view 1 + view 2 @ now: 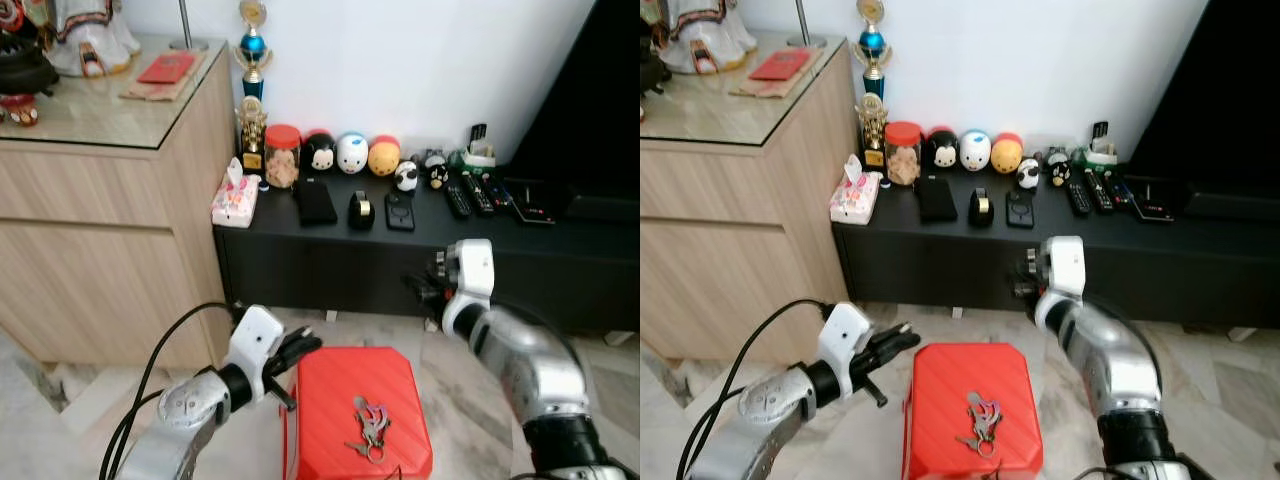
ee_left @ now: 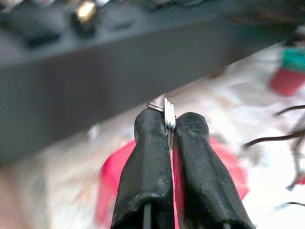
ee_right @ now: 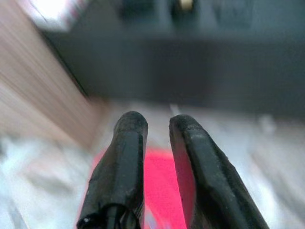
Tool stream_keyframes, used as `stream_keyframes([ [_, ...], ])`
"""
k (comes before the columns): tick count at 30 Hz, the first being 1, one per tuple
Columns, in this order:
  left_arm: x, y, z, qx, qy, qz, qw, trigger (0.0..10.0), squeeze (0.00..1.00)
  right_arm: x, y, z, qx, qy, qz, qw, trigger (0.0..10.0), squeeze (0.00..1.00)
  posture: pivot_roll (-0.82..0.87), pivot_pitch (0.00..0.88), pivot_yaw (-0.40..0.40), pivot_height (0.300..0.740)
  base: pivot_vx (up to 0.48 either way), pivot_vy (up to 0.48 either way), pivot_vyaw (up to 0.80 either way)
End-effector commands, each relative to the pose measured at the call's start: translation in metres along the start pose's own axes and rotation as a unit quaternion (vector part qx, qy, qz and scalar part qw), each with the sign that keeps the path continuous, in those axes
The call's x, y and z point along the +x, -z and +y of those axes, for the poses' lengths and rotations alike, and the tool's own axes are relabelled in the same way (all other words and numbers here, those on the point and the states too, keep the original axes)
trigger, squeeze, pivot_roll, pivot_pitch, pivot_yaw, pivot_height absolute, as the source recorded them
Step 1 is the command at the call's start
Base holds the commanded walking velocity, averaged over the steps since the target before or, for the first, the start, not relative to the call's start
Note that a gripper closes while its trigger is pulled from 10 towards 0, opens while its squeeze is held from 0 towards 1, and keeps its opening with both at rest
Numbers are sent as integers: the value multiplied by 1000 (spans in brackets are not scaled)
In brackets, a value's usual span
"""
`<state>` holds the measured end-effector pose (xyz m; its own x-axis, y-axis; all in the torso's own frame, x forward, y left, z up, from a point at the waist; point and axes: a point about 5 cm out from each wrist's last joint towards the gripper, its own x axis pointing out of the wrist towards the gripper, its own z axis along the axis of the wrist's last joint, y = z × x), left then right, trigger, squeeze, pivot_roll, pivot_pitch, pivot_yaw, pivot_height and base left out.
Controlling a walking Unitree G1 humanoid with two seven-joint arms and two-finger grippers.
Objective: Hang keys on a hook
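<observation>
A bunch of keys [image 1: 368, 428] lies on a red box [image 1: 330, 385] at six o'clock. The left gripper [image 2: 167, 125], at the box's nine o'clock, pinches what looks like a thin metal ring [image 2: 167, 114]. The right gripper [image 3: 157, 125], slightly parted, holds nothing.

Both wrist backgrounds blurred, keys [image 1: 368, 428] too small to count, trophy [image 1: 252, 40] top cropped
</observation>
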<state>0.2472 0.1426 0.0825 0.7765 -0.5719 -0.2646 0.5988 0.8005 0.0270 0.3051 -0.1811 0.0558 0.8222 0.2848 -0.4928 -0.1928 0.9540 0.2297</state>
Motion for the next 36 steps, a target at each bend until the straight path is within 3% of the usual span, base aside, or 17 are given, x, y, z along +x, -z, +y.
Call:
stream_keyframes([
  [1,-5,17,9,-4,-37,25,999,10000,0,-1,22,-13,-3,32,30,999,10000,0,29,0,-115,740,0,0,0],
  [4,-15,45,19,13,-75,84,994,10000,0,-3,56,-19,0,53,76,996,10000,0,25,0,-112,740,0,0,0],
  [5,-20,57,24,0,-100,106,989,10000,0,-5,70,-22,-3,66,96,993,10000,0,30,0,-111,740,0,0,0],
  [7,-36,91,35,-5,-168,175,970,10000,0,-11,99,-26,0,86,130,988,10000,0,39,0,-107,740,0,0,0],
  [10,-50,119,39,-25,-207,233,950,10000,0,-16,116,-28,18,100,151,983,10000,0,35,0,-103,740,0,0,0],
  [12,-66,150,31,-44,-216,297,929,10000,0,-23,135,-30,22,115,178,977,10000,0,31,0,-101,740,0,0,0],
  [13,-66,150,31,-44,-216,297,929,10000,0,-23,135,-30,22,115,178,977,10000,0,31,0,-101,740,0,0,0],
  [14,-78,174,18,-58,-209,350,911,10000,0,-30,152,-31,35,127,198,971,10000,0,26,0,-98,740,0,0,0],
  [21,-96,207,-12,-135,-239,408,871,10000,0,-53,197,-29,61,167,248,952,10000,0,24,0,-94,740,0,0,0],
  [26,-93,212,-17,-142,-245,416,864,10000,0,-66,215,-28,94,197,266,939,10000,0,22,0,-93,740,0,0,0],
  [33,-77,207,-13,-137,-247,407,868,10000,0,-69,223,-23,113,209,261,936,10000,0,15,0,-81,740,0,0,0],
  [36,-81,209,-15,-134,-246,408,869,10000,0,-71,224,-24,115,217,269,931,10000,0,10,0,-75,740,0,0,0],
])
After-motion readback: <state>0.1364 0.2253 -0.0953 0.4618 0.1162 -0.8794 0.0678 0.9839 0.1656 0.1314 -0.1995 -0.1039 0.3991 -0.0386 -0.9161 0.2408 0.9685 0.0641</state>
